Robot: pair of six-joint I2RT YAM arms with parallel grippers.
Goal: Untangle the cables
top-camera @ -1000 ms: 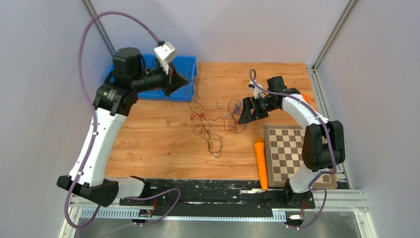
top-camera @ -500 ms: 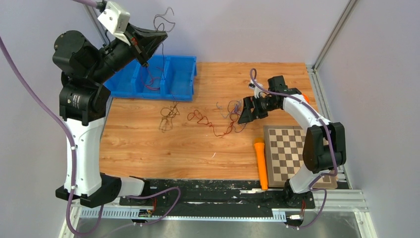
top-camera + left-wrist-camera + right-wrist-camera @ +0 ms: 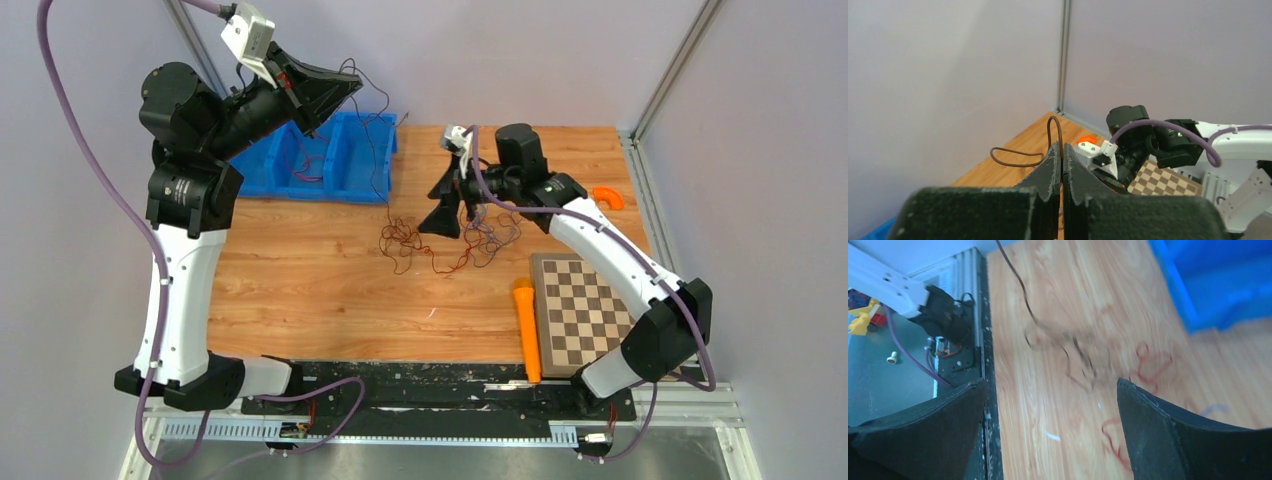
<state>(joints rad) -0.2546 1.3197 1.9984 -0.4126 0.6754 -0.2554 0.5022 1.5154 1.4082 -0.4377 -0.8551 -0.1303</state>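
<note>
The cables are thin curly wires in a tangle (image 3: 432, 248) on the wooden table: black on the left, red in the middle, purplish (image 3: 492, 232) on the right. My left gripper (image 3: 352, 88) is raised high over the blue bin and shut on a dark wire (image 3: 1055, 131), which loops above the fingertips and hangs down to the tangle. My right gripper (image 3: 442, 226) is wide open well above the tangle, holding nothing. In the right wrist view the black wire (image 3: 1068, 351) and a red wire (image 3: 1149, 365) lie beyond the spread fingers (image 3: 1188, 435).
A blue bin (image 3: 345, 178) with a red wire (image 3: 303, 165) in it stands at the back left. An orange stick (image 3: 526, 330) and a chessboard (image 3: 590, 310) lie at the front right. A small orange piece (image 3: 607, 197) lies at the right edge.
My left gripper, already well above the table, rose higher, pulling the dark wire up. My right arm swung left and now hovers over the tangle, which has bunched together.
</note>
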